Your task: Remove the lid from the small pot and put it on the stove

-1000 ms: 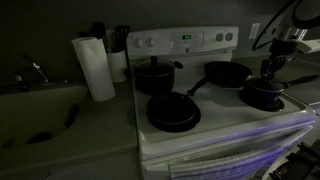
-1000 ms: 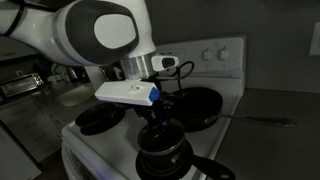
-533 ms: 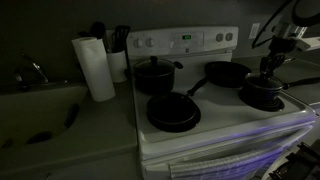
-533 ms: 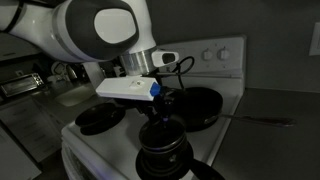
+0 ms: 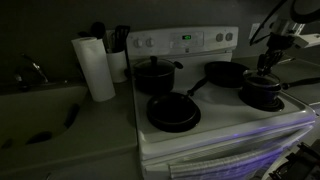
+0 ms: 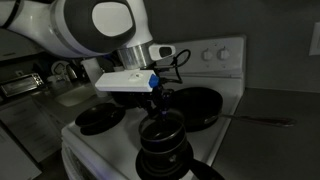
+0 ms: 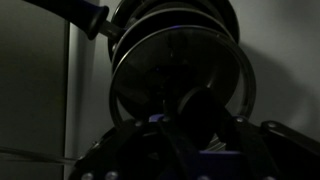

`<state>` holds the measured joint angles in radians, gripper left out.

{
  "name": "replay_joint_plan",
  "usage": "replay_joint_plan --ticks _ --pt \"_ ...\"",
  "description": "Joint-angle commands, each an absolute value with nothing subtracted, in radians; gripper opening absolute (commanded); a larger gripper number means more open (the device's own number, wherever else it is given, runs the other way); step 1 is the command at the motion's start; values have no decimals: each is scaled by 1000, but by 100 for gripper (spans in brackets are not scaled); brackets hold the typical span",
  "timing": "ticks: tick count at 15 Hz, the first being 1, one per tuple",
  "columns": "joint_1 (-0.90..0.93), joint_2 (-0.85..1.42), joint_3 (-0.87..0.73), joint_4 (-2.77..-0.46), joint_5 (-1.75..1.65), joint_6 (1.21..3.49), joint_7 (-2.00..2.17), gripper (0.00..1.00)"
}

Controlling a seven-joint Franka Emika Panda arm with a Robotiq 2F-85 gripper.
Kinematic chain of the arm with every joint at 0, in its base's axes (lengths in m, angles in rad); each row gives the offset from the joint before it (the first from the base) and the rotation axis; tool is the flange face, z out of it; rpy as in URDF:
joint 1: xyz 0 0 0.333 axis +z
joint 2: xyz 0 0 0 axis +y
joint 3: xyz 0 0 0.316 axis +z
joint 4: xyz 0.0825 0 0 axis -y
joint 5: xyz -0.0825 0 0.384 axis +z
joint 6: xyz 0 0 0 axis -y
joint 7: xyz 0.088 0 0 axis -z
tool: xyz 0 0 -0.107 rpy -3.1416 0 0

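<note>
Gripping lid [image 6: 160, 128] by dark knob [image 7: 205, 105] with gripper [image 6: 160, 108], closed tight on it. Held just above small pot [image 6: 165, 160], not touching it. Over front corner of stove [image 6: 215, 60]. Also on stove: tall black pot [image 5: 153, 75], flat pans [image 5: 173, 112]. In wrist view: clear middle, pale rim, tilted.

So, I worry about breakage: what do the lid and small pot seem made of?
The lid: see-through centre, likely glass, with a pale thin rim that looks like metal; its dark knob may be plastic. The pot: dark and matte, probably coated metal, though the dim light leaves that open.
</note>
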<state>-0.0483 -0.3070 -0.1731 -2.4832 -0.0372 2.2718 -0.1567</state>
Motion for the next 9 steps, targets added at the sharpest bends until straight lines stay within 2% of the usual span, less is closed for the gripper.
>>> replay_joint_plan --ticks 1,9 --pt "-36 -270 -131 -2415 -30 2250 -177 15" --pt "54 -213 -36 -2309 26 2168 -179 15"
